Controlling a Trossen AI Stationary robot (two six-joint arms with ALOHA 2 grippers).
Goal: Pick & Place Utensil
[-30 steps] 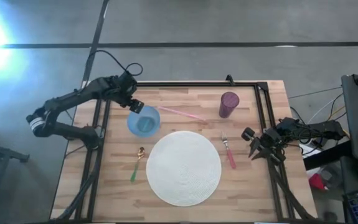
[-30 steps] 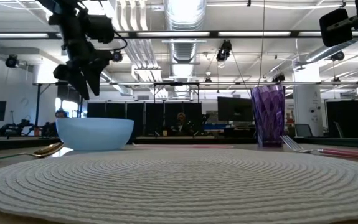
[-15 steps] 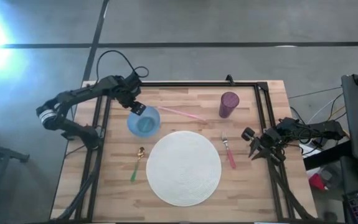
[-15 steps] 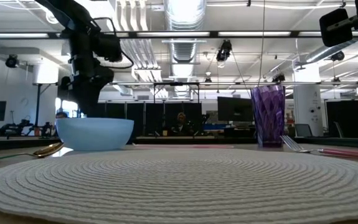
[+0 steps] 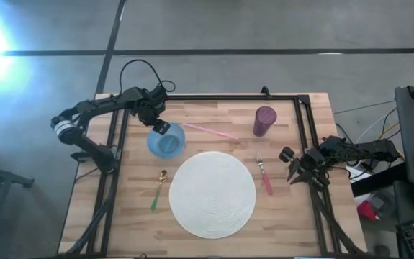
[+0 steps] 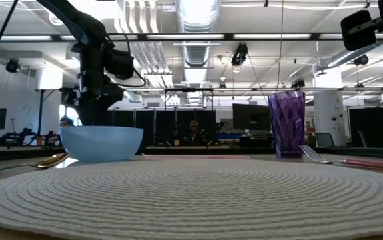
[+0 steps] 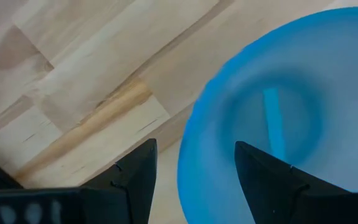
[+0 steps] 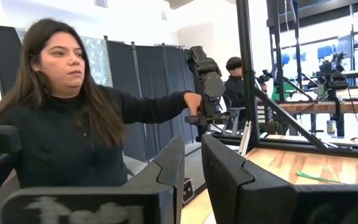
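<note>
A light-blue bowl [image 5: 166, 141] stands on the wooden table [image 5: 214, 115], left of centre. My left gripper [image 5: 160, 128] points down, open, at the bowl's far-left rim. In the left wrist view one finger [image 7: 138, 180] is outside the rim [image 7: 188, 155] and the other [image 7: 263, 180] over the hollow; whether either touches, I cannot tell. A spoon [image 5: 158, 189] with a green handle lies left of the round white placemat [image 5: 212, 194]. A fork [image 5: 264, 175] with a pink handle lies to its right. My right gripper [image 5: 293, 171] waits by the right edge, fingers nearly together, holding nothing.
A purple cup [image 5: 265, 120] stands at the far right of the table. A thin pink stick [image 5: 212, 130] lies between the cup and the bowl. A black frame [image 5: 304, 122] rims the table. A person [image 8: 60, 118] sits beyond it in the right wrist view.
My left gripper has come down toward the bowl, staying open. In the low view its fingers have sunk from well above the bowl to behind its rim. The bowl has kept its place.
</note>
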